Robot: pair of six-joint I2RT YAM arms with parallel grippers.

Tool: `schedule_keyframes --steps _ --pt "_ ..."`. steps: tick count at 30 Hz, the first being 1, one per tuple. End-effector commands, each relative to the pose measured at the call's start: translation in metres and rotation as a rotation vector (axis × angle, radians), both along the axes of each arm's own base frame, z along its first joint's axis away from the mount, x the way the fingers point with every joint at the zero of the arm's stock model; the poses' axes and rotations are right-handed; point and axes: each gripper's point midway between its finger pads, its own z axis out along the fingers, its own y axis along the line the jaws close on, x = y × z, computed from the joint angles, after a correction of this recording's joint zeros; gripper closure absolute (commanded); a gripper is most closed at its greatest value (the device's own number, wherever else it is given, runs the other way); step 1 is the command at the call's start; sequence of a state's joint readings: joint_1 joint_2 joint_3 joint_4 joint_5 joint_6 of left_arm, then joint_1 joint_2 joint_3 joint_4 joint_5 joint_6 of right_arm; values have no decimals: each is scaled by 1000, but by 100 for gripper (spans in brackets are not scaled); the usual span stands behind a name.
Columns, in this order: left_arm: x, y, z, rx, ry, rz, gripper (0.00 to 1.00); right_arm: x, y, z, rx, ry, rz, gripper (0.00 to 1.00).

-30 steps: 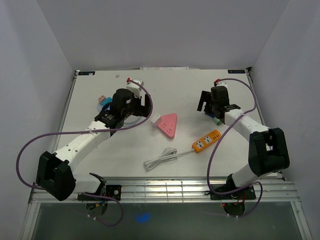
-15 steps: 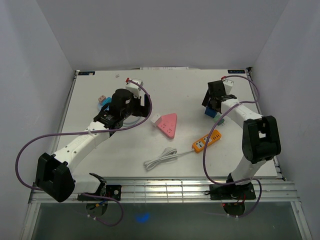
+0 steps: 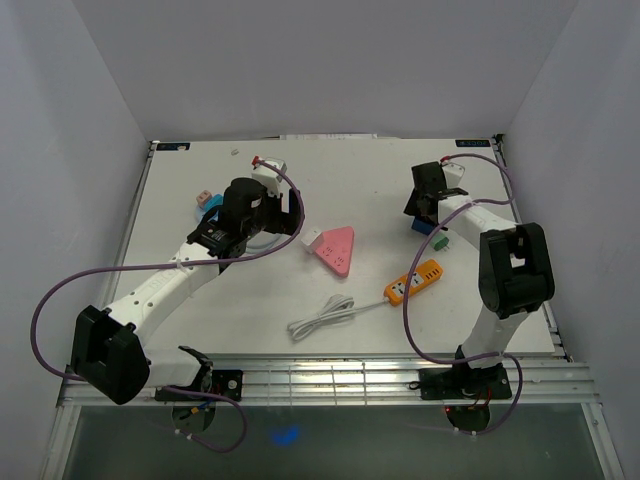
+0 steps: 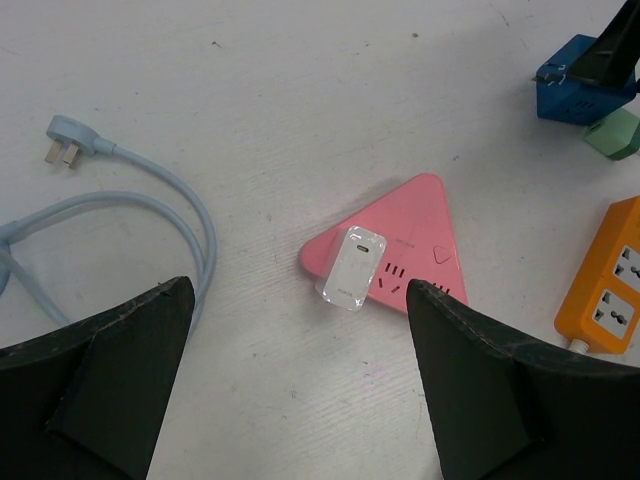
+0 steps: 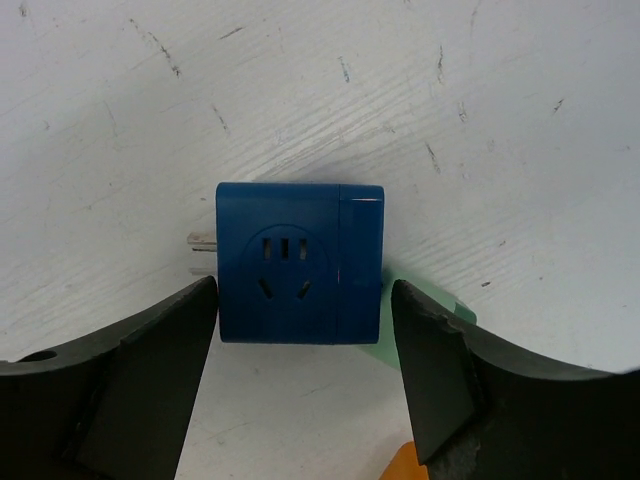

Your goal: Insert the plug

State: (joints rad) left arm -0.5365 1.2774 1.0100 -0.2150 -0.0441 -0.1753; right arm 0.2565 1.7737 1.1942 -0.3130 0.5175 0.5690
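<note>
Blue adapter (image 5: 298,262) inside right gripper (image 5: 302,292), sides seemingly clear

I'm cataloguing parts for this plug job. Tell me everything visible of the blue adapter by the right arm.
The blue adapter is a boxy, matte plastic block lying flat on the table, socket face up: three slots above two angled ones inside an arched recess. Two metal prongs stick out one side; a seam sets off the opposite end. A green block sits beside it. The right tool straddles it, jaws open, not clearly touching.
</note>
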Motion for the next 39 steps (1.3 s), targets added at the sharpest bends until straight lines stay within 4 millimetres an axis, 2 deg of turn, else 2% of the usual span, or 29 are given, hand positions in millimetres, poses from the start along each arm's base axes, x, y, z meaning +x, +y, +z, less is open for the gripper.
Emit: schedule_keyframes --steps 1,2,4,5,6,7,9,11,12,13,14,15,16,17,18,19,20,23,24,26,27,28,29,31,33,34,39 --pt "-1 -2 21 -30 -35 -5 2 4 3 1 21 -26 19 25" --pt "-1 -1 19 -28 -31 -5 2 4 5 1 30 -31 28 35" --pt "0 -1 19 -27 -30 -3 2 1 5 -3 32 -21 36 43" --pt "0 -1 19 -26 -29 -3 2 1 5 -1 34 -27 43 51" --pt "0 -1 20 -25 -31 -4 2 1 6 0 35 -31 54 52" --pt "0 -2 20 -27 -32 -5 2 -2 6 -3 30 -27 74 58" --pt "-1 -2 20 -27 -29 -9 2 4 19 9 42 -78 213 65" --pt "-2 -4 21 -34 -29 -19 2 -2 35 13 86 -108 332 71" --pt "-2 -4 20 -34 -27 -21 2 4 43 23 104 -171 380 72" --pt "-2 -5 20 -35 -26 -24 2 -4 47 27 107 -205 431 73" --pt "-2 -5 18 -33 -23 -23 2 -8 62 33 164 -244 512 73" --pt "-2 -5 16 -31 -17 -19 2 -11 69 39 186 -283 557 73" --pt "-1 -4 14 -31 -8 -11 2 -7 78 61 196 -387 606 73" --pt "-1 -4 11 -24 12 -8 2 -24 94 55 258 -392 702 76" --pt "0 -6 5 -15 36 -7 2 -28 100 60 274 -434 746 78" --pt "2 -7 9 -24 37 -3 2 -28 106 79 274 -516 786 82" --pt "1 -7 8 -27 44 -4 2 -38 111 75 293 -521 828 88" --pt "-1 -9 16 -68 46 5 2 -46 121 96 278 -606 913 92" --pt "-2 -9 19 -85 45 8 2 -51 125 97 277 -614 940 92" --pt "-6 -11 29 -140 62 24 2 -58 132 116 253 -683 995 92" --pt "-7 -12 33 -157 70 33 2 -65 137 117 249 -702 1026 92" --pt "-14 -18 35 -182 104 -7 2 -72 141 130 245 -744 1053 92" --pt "-15 -23 46 -228 115 -7 2 -75 143 140 232 -788 1077 92" --pt "-24 -31 50 -278 178 -48 2 -87 151 154 221 -838 1130 92" --pt "-28 -39 65 -363 226 -59 2 -97 160 162 207 -865 1193 92" --pt "-29 -41 67 -390 255 -59 2 -102 163 173 196 -897 1219 92" --pt "-34 -59 94 -534 365 -132 2 -122 184 193 137 -939 1328 92"
